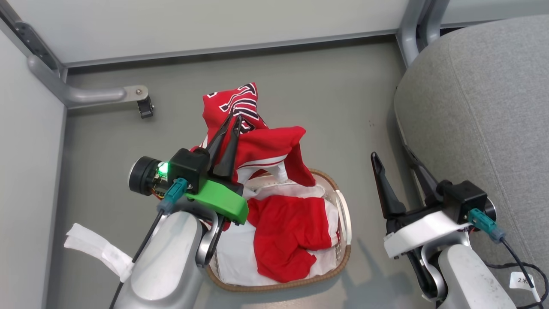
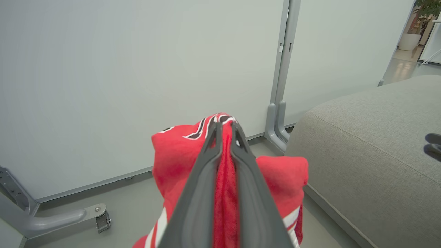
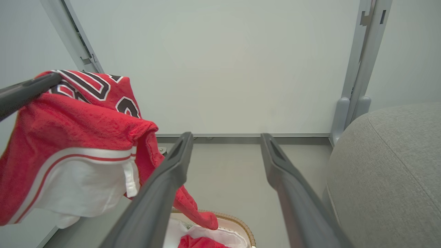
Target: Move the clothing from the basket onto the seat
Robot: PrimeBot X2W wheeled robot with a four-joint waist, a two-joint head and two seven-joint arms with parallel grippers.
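Progress: early, by the look of it. The jersey (image 1: 266, 148) is lifted, the plain red garment (image 1: 287, 231) lies in the basket (image 1: 343, 223), and the seat (image 1: 480, 107) bears no clothing where visible.
Right gripper (image 1: 390, 152): fingers spread wide, holding nothing, between basket and seat.
Basket: on the floor, with the plain garment crumpled on a white sheet (image 1: 233, 253).
Left gripper (image 1: 233, 118): fingers pinched tight on a fold of the jersey, above the basket's far side.
Jersey: red with white stripes and dark, white-edged lettering on top. It hangs bunched, its tail trailing to the basket's far rim.
Seat: grey, woven, just right of the basket. The carry and drop remain, then the second garment.
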